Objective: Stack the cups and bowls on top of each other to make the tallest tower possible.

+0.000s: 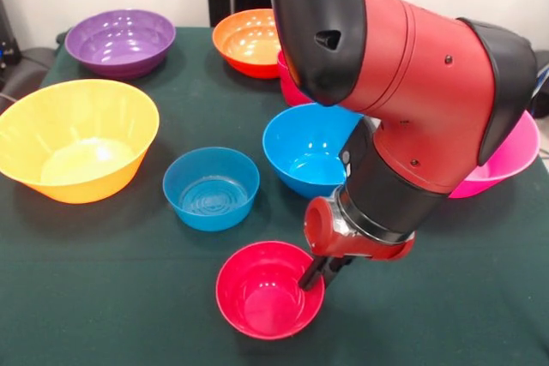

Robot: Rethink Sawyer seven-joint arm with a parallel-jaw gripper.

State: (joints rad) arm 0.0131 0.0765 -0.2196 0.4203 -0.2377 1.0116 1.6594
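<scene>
The red and black arm's gripper (314, 280) reaches into the small glossy red plastic bowl (268, 290) near the bench's front edge, at the bowl's right rim; its fingers are pinching the rim. Behind sit the small blue bowl (211, 188) and mid-sized blue bowl (307, 149). The large yellow-orange bowl (75, 139) is by the left edge, the purple bowl (121, 41) at the far left corner.

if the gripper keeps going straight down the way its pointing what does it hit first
Most likely the table under the small red bowl: the gripper points down over that bowl's right rim, pinching it with one dark fingertip inside and the other outside. With one view, depth is uncertain.
</scene>
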